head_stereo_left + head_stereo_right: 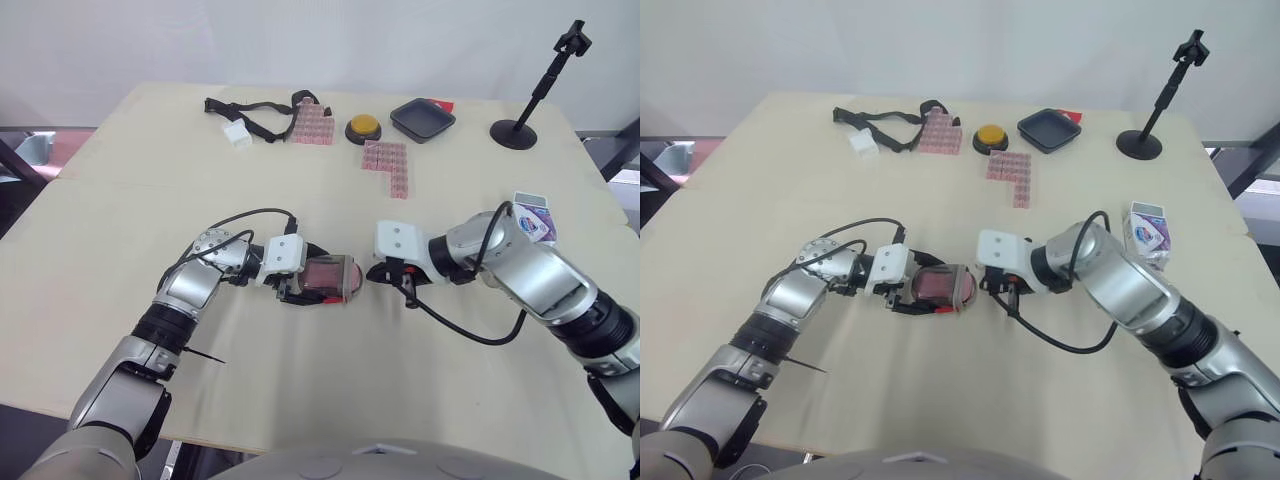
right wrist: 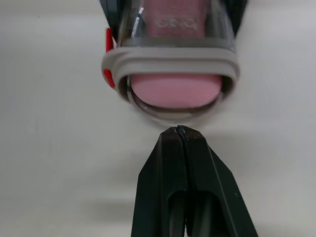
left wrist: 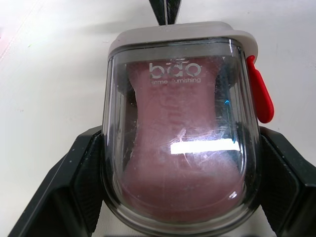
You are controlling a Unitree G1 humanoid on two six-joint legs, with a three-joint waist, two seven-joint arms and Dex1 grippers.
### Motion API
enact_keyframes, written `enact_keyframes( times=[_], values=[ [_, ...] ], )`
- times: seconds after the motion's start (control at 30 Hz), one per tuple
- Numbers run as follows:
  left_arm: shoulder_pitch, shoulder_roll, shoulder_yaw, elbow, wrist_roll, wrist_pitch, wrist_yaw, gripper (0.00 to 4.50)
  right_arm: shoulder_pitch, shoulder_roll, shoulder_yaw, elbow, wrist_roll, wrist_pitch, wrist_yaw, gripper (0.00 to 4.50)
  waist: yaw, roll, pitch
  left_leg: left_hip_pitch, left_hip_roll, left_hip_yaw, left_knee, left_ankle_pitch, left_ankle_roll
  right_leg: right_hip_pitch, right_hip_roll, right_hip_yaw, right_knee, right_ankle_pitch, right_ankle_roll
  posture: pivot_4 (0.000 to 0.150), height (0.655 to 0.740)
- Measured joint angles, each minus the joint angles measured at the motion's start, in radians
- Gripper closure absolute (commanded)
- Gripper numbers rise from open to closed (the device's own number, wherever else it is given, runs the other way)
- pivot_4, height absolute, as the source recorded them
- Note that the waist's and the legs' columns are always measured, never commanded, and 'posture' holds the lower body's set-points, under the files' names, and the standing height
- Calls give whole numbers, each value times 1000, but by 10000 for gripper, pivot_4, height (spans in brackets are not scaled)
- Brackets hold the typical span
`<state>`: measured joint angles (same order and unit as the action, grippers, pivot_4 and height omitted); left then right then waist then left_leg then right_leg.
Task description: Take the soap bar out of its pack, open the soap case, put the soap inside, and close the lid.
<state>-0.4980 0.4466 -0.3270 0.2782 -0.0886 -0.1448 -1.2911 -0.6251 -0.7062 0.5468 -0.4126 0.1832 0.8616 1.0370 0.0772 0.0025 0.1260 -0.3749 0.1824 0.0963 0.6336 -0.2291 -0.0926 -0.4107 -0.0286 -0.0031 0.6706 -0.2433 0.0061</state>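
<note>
- Eye views: the clear soap case (image 1: 330,279) is seen midway between the side edges of the table (image 1: 120,210), nearer its near edge, clamped by the left gripper (image 1: 303,288). The right gripper (image 1: 383,272) is placed just beside the case's free end. The soap pack (image 1: 535,218) lies near the right edge.
- Left wrist view: the pink soap bar (image 3: 180,163) is enclosed in the case, which is held between the black fingers (image 3: 84,182); a red latch (image 3: 259,96) is seen at the grey rim.
- Right wrist view: the right gripper's fingers are pressed together on nothing, their tip at the case's rim.

Print on the soap pack (image 1: 533,216) is too small to read.
</note>
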Motion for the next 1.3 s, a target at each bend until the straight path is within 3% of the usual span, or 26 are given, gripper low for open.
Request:
enact_keyframes(
  times=[0.53,0.83,1.0,1.17,1.3],
  values=[
    [0,0,0,1,4,3,16,10205,-28,24,14,34,-22,-23,5,44908,1,0,0,0,0,0,0,0,0,0,0,0,0,0,0,1500,7287],
    [-11,31,21,49,2,-91,13,10205,107,-143,-232,51,86,-8,60,44908,2,0,0,0,0,0,-1,0,0,0,0,0,-1,0,0,1500,7287],
    [-12,14,37,59,-18,-107,18,10205,150,-125,-282,21,167,15,73,30967,-2,0,0,0,0,0,0,0,0,0,1,0,0,0,0,1500,7287],
    [-13,9,34,77,-6,-125,21,10205,151,-128,-262,8,152,-15,59,30967,2,0,0,0,0,0,0,0,0,0,0,0,0,0,0,1500,7287],
    [-18,12,30,95,11,-129,9,10205,151,-201,-237,78,78,-69,54,30967,4,0,0,0,0,0,0,0,0,0,0,0,-1,0,0,1500,7287]
  ],
)
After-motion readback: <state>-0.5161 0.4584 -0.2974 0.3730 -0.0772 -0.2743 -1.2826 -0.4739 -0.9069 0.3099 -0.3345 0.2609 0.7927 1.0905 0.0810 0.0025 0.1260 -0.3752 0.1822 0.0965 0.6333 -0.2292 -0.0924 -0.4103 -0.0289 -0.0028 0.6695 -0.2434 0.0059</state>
